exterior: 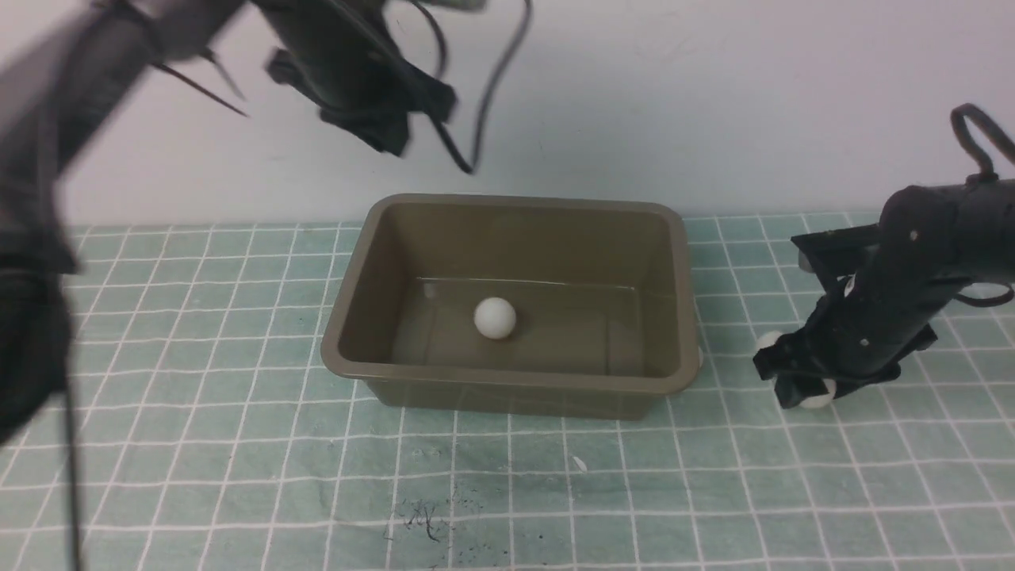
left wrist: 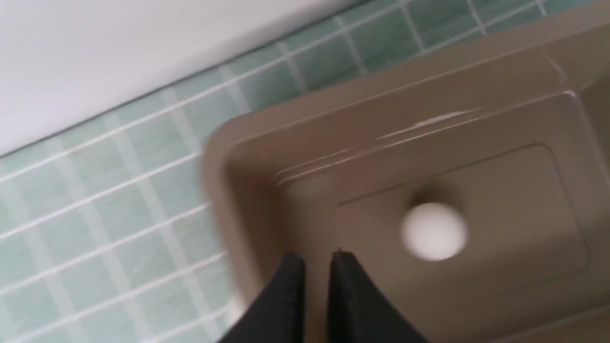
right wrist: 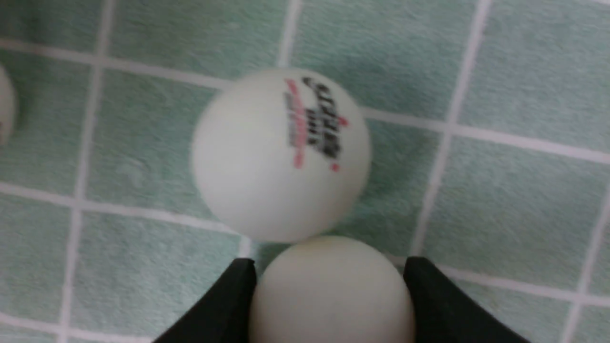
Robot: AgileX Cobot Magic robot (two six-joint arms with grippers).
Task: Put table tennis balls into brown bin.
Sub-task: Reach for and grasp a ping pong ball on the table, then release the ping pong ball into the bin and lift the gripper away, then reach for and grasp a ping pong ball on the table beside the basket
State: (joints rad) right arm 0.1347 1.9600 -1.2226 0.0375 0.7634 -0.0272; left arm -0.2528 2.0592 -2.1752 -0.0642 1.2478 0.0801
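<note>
right fingers (exterior: 829,357) angled down around white ball (exterior: 817,394), low over table (exterior: 507,492)

Olive-brown bin (exterior: 507,388), white balls (exterior: 495,318), green tablecloth (exterior: 238,460) with pale grid lines

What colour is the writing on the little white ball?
The writing on the ball is black and red, clearest in the right wrist view.

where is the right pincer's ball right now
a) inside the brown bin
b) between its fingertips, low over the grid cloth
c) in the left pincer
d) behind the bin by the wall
b, since the right wrist view shows a white ball between the two dark fingertips of the right pincer, with the grid cloth just beneath.
</note>
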